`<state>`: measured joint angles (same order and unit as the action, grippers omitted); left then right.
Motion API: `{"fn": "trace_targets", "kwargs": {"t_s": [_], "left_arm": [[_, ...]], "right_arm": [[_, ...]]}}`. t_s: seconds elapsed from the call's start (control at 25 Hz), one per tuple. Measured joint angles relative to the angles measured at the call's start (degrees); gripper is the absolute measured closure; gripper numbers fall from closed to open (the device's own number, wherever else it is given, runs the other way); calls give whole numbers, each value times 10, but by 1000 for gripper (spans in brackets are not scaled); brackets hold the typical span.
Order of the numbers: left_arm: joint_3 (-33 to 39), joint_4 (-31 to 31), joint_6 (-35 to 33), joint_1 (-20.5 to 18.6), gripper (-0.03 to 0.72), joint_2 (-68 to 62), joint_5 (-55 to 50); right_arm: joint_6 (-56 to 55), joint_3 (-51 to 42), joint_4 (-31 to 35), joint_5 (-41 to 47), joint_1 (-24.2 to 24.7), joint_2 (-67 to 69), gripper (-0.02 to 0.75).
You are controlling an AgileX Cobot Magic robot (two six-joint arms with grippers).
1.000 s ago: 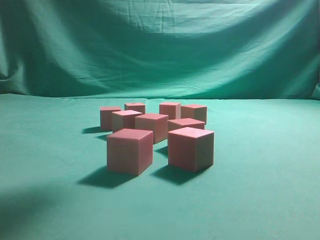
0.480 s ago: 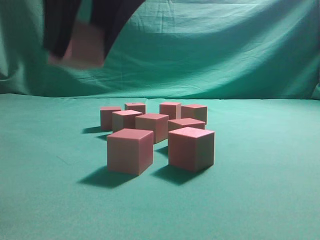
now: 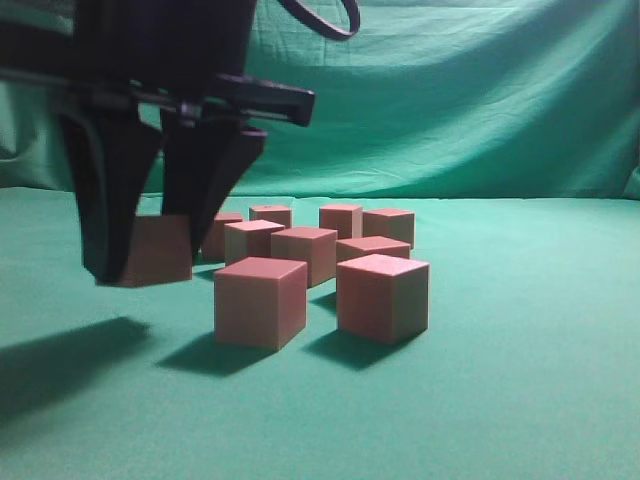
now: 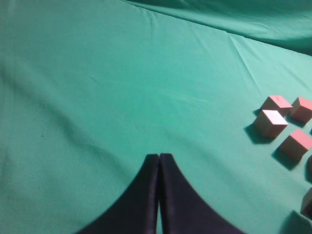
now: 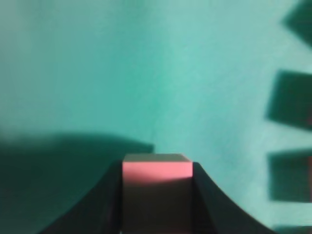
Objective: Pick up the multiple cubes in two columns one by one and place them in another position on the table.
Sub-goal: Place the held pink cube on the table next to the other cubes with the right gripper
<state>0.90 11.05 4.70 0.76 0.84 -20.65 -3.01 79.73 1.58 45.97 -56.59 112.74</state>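
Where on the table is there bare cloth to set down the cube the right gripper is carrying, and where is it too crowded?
The right gripper holds a cube left of the cluster of cubes. Bare table lies right of the cluster, in front of the two nearest cubes, and left under the held cube. The left wrist view shows wide empty cloth left of the cubes. Between the cubes, gaps look too narrow.

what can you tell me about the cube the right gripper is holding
The held cube is a small plain block, pink-red on top with duller tan-pink sides, unmarked and solid-looking. It sits level, clamped on two opposite sides between the dark fingers of the right gripper. It hangs above the green table, left of the other cubes, touching none.
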Motion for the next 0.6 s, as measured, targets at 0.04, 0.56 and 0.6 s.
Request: {"fn": "trace_targets", "kwargs": {"t_s": [0.04, 0.56, 0.6], "left_arm": [[0, 0, 0, 0, 688, 0, 0], [0, 0, 0, 0, 688, 0, 0], [0, 0, 0, 0, 688, 0, 0]], "right_arm": [[-16, 0, -16, -4, 0, 4, 486], [-67, 0, -41, -19, 0, 19, 486], [-67, 0, -40, -19, 0, 19, 486]]}}
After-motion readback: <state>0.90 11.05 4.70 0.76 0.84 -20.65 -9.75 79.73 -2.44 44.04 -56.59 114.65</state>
